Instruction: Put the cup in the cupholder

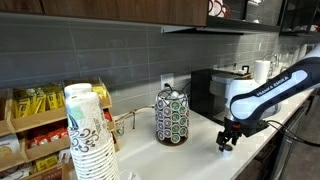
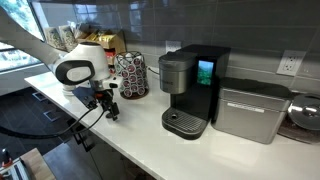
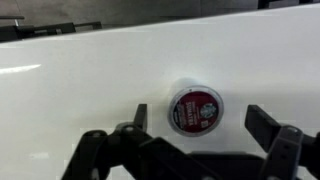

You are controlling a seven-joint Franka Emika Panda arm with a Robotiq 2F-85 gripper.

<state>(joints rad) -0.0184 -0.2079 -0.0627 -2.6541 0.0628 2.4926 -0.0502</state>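
Cup: the cup sits on the white desk, its dark reddish top with pale rim facing the wrist camera
Gripper: the gripper is spread wide just over the desk; the cup is between its fingers, roughly centred, and a small gap shows on both sides
Arm: in both exterior views the gripper points down near the desk's front edge
Cupholder: the cupholder stands upright near the wall, its sides lined with pods, well apart from the gripper
Others: a coffee machine stands beside the cupholder; a stack of paper cups is close to the camera
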